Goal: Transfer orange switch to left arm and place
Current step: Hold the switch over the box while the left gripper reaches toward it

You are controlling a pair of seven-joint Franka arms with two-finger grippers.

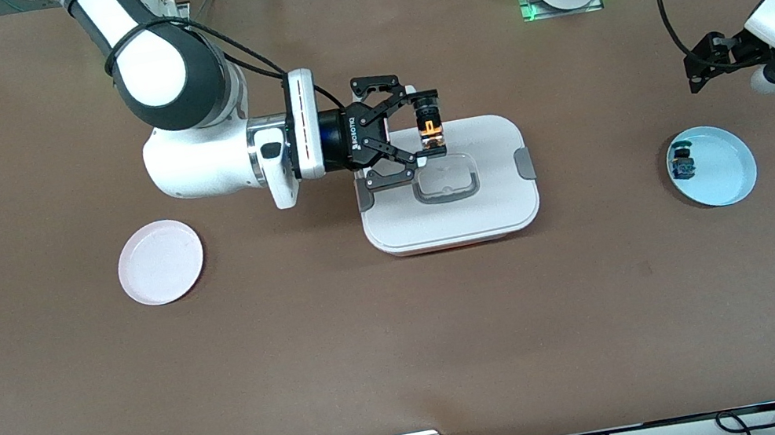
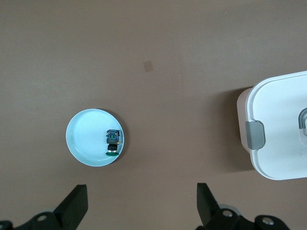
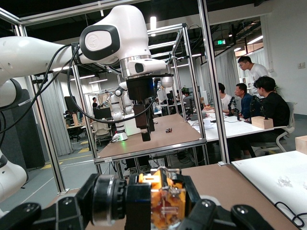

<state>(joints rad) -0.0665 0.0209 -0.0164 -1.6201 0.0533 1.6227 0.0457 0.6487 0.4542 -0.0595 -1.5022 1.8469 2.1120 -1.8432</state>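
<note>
The box (image 1: 447, 195) lies directly under the right gripper (image 1: 428, 124) and its shut jaws, while bare table (image 1: 596, 133) runs from there to the left gripper's (image 2: 141, 203) spread jaws.

"ROBOTIQ" reads on the right gripper (image 1: 420, 122); nothing else legible.

Bright, even overhead light; table (image 1: 409, 341) evenly lit, soft shadows under box (image 1: 446, 187) and right arm (image 1: 202, 162). Right wrist view: ceiling strip lights glare, near orange switch (image 3: 163, 201) slightly blurred.
</note>
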